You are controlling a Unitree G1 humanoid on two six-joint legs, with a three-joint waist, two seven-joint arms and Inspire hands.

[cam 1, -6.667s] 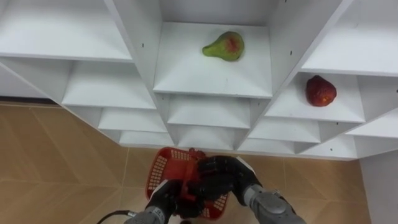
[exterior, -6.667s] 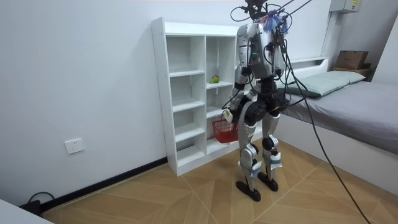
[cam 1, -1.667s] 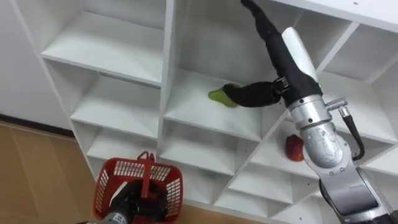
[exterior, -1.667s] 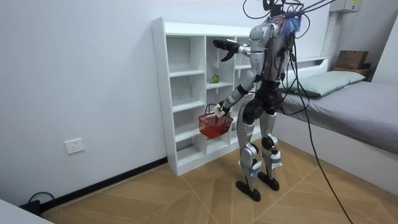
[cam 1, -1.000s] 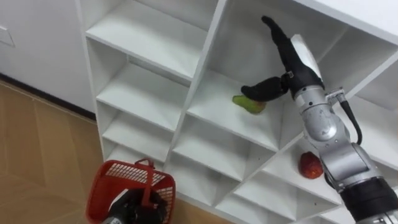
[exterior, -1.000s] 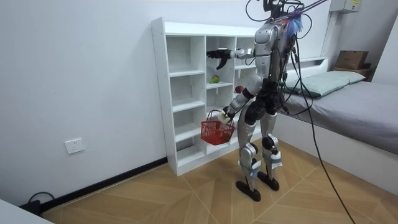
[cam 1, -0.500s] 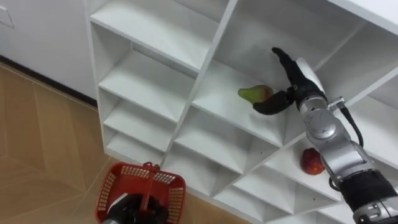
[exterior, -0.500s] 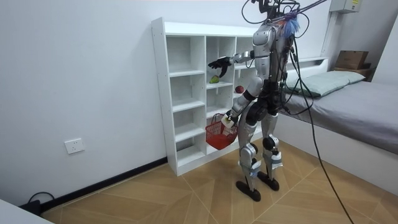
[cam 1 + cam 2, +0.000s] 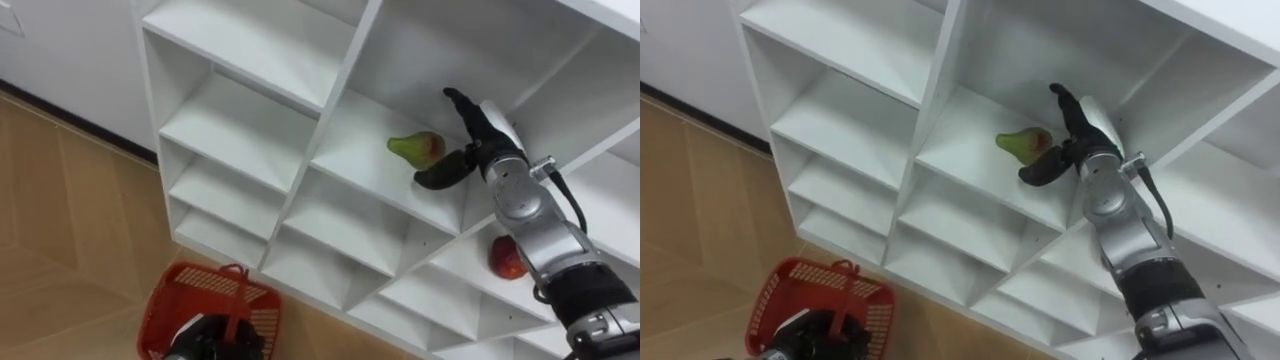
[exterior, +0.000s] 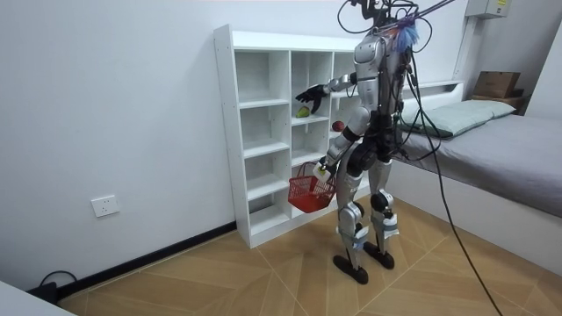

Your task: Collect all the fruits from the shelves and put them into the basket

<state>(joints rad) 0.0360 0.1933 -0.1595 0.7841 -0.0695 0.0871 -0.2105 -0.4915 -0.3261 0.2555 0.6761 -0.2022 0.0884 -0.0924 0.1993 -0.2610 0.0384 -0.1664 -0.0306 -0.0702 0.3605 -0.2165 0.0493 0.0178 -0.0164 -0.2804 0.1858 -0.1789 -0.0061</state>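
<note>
Left eye view: I'm hovering right hand [image 9: 478, 142], spread, empty, right of pear [image 9: 416, 148]; left hand [image 9: 214, 341] gripping basket [image 9: 168, 306]; should be enclosing pear squarely.

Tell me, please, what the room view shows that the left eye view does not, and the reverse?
The room view adds the bed, the wall socket and the robot standing before the white shelf unit. The left eye view adds the red blush on the pear and the open right hand beside it, fingers straight. Shared: the pear, the red fruit in a lower compartment, and the red basket held by the left hand.
</note>
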